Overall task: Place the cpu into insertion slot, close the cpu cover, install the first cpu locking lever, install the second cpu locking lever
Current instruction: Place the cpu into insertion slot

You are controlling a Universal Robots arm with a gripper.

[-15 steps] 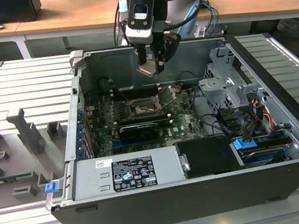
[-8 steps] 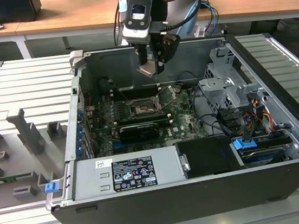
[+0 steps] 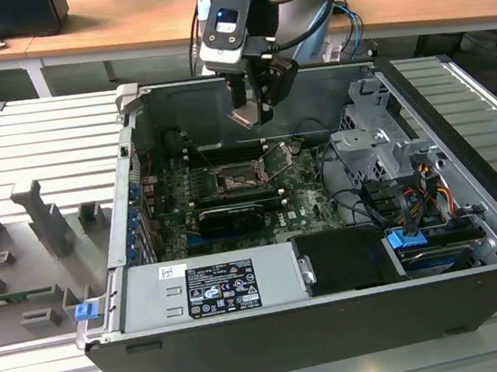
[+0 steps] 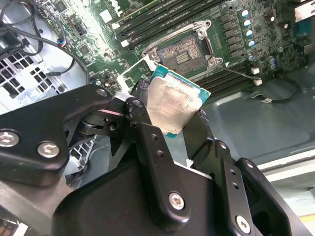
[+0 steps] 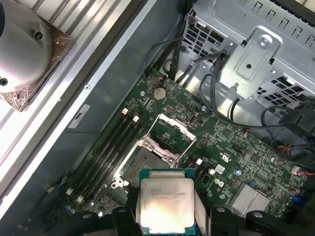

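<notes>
**Gripper** (image 3: pixel 253 111): black fingers clamped on two opposite edges of the cpu (image 3: pixel 245 117). The exterior view gives the height: the chip hangs in the air over the open case (image 3: pixel 459 124), well above the board (image 3: pixel 309 201).

**Cpu**: silver top faces both wrist cameras. The second wrist view (image 4: pixel 172 101) shows it tilted, with a green rim and a finger (image 4: pixel 142 128) at either side. The first wrist view (image 5: pixel 167 201) shows it squarer on.

**Slot** (image 3: pixel 234 180): bare, with the dark pin field exposed. In both wrist views (image 4: pixel 184 53) (image 5: pixel 147 164) it lies beyond the chip and apart from it.

**Cover** (image 5: pixel 170 132): swung up on its hinge edge, standing open just beside the slot. The first wrist view shows the cut-out frame.

**Lever** (image 4: pixel 238 71): thin metal rod lying loose by the slot, seen in the second wrist view.

**Memory slots** (image 5: pixel 113 142): long black rows flanking the slot.

**Other contents**: the exterior view adds the power supply (image 3: pixel 211 286) at the case's near side. The drive cage (image 3: pixel 380 147) sits toward the exterior view's right.
</notes>
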